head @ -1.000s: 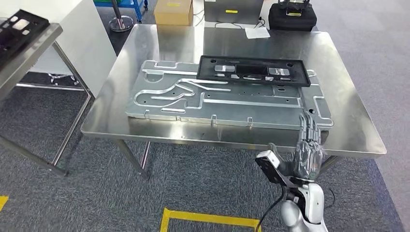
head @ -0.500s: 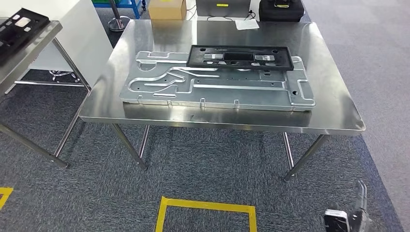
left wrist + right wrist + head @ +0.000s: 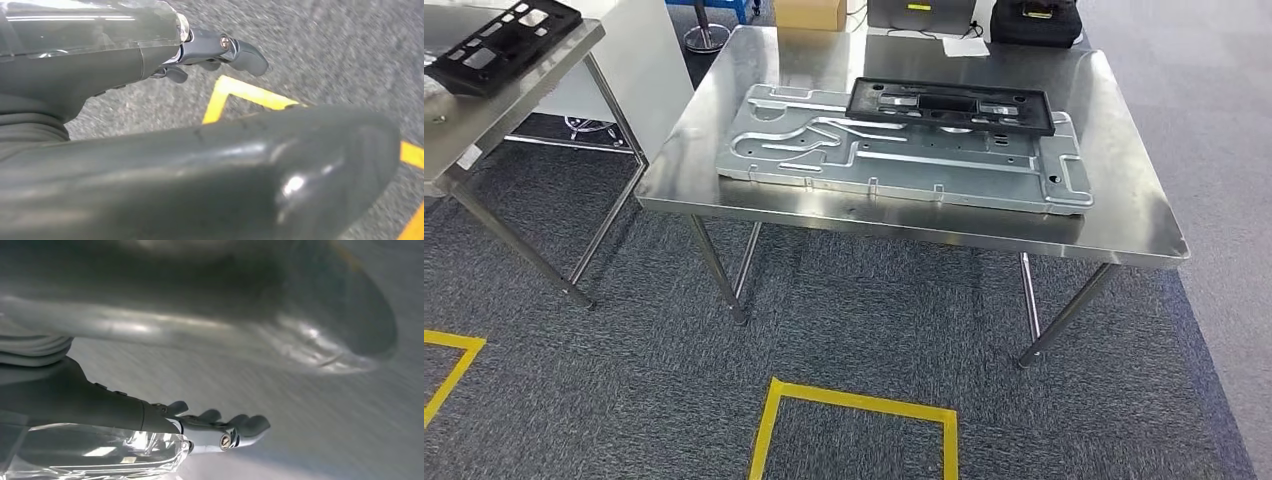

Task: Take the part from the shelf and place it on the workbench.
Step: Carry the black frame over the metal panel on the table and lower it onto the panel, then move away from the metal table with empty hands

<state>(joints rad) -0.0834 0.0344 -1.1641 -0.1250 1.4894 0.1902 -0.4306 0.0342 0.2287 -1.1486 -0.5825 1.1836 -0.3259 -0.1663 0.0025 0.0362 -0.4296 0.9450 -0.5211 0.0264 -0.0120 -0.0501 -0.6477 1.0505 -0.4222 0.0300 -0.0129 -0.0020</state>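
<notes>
Head view: flat black plastic frame panel with rectangular cutouts (image 3: 951, 105) lies on the large stamped silver sheet-metal plate (image 3: 904, 150), along its far edge, both on the stainless steel workbench (image 3: 1124, 215). So the part looks already placed. A second black cutout panel (image 3: 504, 38) sits on the steel shelf table (image 3: 484, 115) at far left, well apart from the bench.

Handling call on the black frame panel: thin moulded plastic, so probably light, fairly stiff along its length but likely to flex or twist if lifted from one end. Smooth faces, could slide on the metal plate. Best hold would be on the long rim or through a cutout, near the middle so it balances, or at both ends with two hands.

Left wrist view: left hand (image 3: 150, 55) hangs over grey carpet with yellow floor tape (image 3: 250, 92). Dark fingers (image 3: 240, 50) extended, nothing in them, touching nothing. Reads as released.

Right wrist view: right hand (image 3: 165, 425) also over the floor, picture heavily motion-blurred. Fingers (image 3: 235, 427) look only slightly curled, nothing visible between them. Probably released and empty, but the blur makes that less certain than the left.
</notes>
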